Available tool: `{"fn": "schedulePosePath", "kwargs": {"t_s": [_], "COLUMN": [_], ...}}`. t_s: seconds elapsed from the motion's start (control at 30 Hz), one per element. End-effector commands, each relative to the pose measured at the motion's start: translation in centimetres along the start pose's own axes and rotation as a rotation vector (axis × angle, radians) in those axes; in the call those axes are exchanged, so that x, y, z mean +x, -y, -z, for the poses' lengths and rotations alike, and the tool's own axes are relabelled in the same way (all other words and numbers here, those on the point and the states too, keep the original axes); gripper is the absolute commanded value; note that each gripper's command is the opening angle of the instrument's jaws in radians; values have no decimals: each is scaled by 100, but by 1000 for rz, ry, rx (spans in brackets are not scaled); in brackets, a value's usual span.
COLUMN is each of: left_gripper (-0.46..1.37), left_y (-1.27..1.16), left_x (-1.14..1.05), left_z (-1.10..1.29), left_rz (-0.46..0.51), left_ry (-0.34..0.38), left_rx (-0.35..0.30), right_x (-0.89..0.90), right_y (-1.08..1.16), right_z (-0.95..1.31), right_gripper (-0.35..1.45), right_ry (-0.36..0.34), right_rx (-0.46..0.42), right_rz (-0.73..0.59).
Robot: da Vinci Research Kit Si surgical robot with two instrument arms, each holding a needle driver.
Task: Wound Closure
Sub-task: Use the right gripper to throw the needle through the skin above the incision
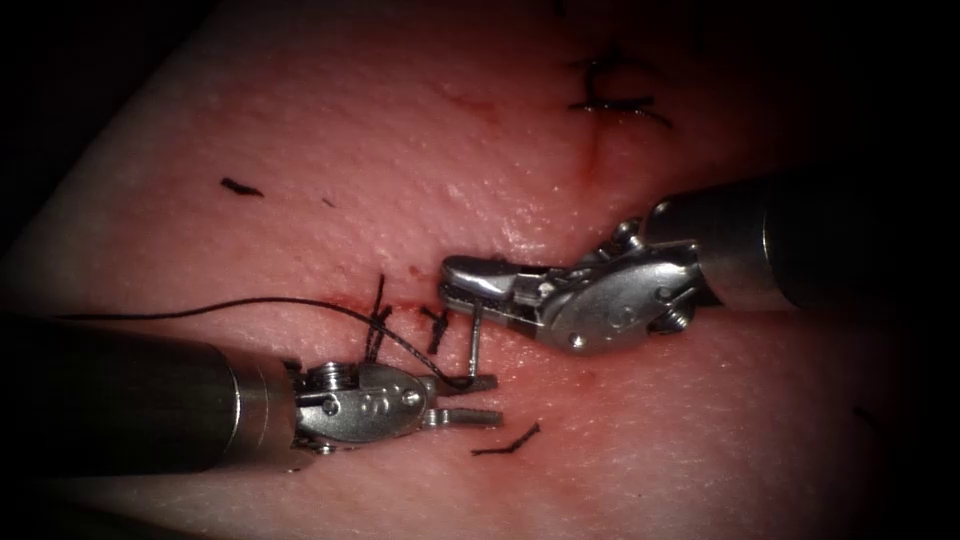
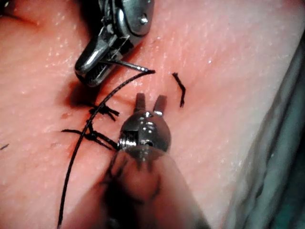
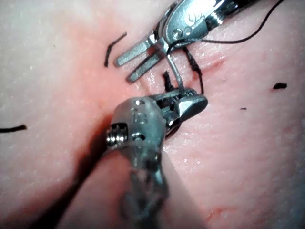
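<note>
My right tool (image 1: 452,286) reaches in from the right with its jaws shut on the curved needle (image 1: 473,340) part-way along its curve. The needle hangs free above the tissue (image 1: 330,130); its thread-bearing end lies beside the upper jaw of my left tool (image 1: 494,400). That tool's jaws stand open and hold nothing. Black thread (image 1: 250,300) runs from the needle's end leftwards over the tissue, past two dark stitches (image 1: 378,322). The left wrist view gives the needle (image 2: 125,64), right tool (image 2: 86,75) and open left tool (image 2: 150,99). In the right wrist view are the needle (image 3: 175,74), right tool (image 3: 202,103) and left tool (image 3: 123,70).
An older stitch (image 1: 612,100) crosses the cut (image 1: 592,160) farther back, with a little red fluid along it. Cut ends of thread lie loose on the tissue at the left (image 1: 241,187) and just in front of the left tool (image 1: 506,442).
</note>
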Motion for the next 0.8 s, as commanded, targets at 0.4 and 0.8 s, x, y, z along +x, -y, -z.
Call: {"fn": "schedulePosePath", "kwargs": {"t_s": [0.4,0.8], "left_gripper": [19,18], "left_y": [0,5], "left_x": [2,12], "left_z": [-1,-9], "left_rz": [2,14], "left_ry": [0,-18], "left_rx": [1,36], "right_x": [-17,-2], "right_y": [22,-28], "right_z": [1,-6], "right_gripper": [-35,-35], "right_ry": [33,23], "right_rx": [-10,-27], "right_rz": [-89,-108]}}
